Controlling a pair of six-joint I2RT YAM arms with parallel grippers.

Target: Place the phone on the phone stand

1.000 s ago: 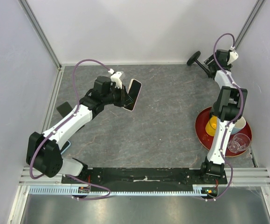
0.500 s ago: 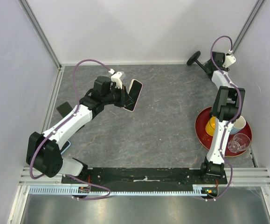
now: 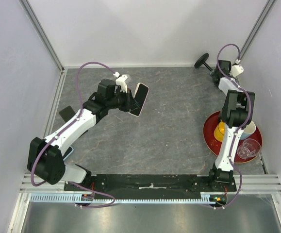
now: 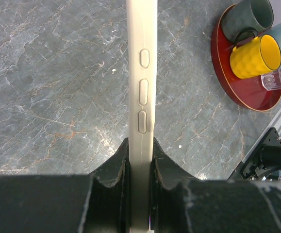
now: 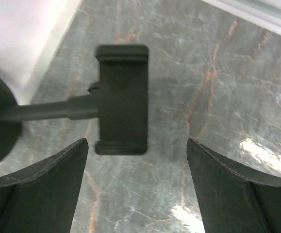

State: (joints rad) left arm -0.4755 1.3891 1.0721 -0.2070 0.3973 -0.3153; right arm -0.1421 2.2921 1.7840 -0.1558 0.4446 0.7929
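Cream-cased phone (image 3: pixel 140 98) is clamped across its flat faces, near one end, by the left gripper (image 3: pixel 129 101), raised over the grey marbled table (image 3: pixel 169 131) left of centre. It is well apart from the black phone stand (image 3: pixel 203 60), which lies tipped on its side in the far right corner. Right gripper (image 5: pixel 136 145) hovers above the stand's cradle, fingers spread wide and empty; an off-centre close could skid the stand toward the wall, and the phone's end-only grip may let it pivot or slip.

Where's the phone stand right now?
In the top view, the phone stand is in the far right corner, under the right gripper, whose jaws are open.
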